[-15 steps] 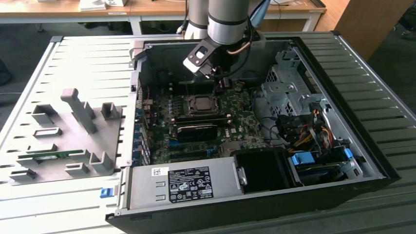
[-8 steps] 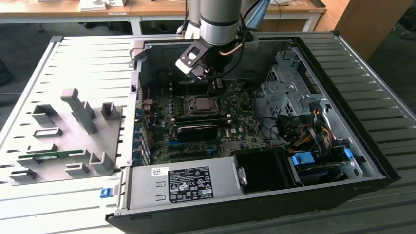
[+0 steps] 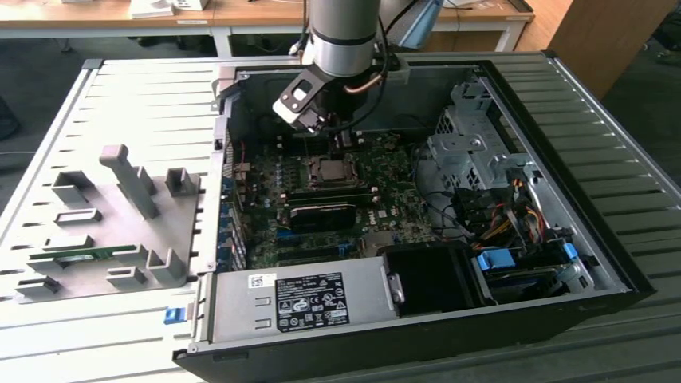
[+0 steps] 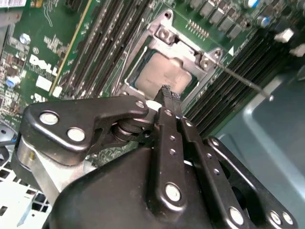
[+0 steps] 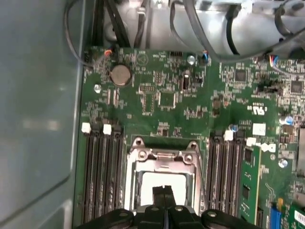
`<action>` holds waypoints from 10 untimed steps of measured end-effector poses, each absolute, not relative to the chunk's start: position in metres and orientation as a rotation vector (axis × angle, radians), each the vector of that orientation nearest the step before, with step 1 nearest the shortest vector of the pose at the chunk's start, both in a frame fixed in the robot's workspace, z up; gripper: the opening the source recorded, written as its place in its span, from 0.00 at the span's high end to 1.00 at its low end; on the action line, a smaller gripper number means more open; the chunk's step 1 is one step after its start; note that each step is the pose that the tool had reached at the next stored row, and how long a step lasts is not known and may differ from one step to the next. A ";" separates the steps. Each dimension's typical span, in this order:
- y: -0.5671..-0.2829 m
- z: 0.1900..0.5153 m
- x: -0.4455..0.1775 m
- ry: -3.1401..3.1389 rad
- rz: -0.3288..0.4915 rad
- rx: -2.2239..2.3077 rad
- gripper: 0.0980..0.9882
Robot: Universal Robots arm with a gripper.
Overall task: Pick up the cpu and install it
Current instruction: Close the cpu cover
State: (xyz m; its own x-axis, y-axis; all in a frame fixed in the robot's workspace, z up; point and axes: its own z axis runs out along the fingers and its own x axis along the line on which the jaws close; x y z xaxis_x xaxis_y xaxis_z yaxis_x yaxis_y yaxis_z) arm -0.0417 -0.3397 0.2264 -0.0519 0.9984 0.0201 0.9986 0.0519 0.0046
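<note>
The cpu is a flat silver-grey square lying seated in the motherboard socket, inside its metal frame. In the first wrist view the cpu shows pale within the frame. My gripper hangs just above the chip's near edge, its two black fingers pressed together with nothing between them. The same shut fingertips overlap the chip in the first wrist view. From the exterior view, the gripper is inside the open computer case, right above the socket and cpu.
Black memory slots flank the socket, and a green memory stick stands in one. A thin socket lever sticks out sideways. A power supply and drive cage crowd the case. A grey fixture tray lies at the exterior view's left.
</note>
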 end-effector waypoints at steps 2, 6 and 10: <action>-0.341 0.225 -0.044 -2.270 -0.027 -2.155 0.97; -0.342 0.223 -0.050 -2.270 -0.027 -2.155 0.97; -0.342 0.220 -0.054 -2.270 -0.027 -2.155 0.97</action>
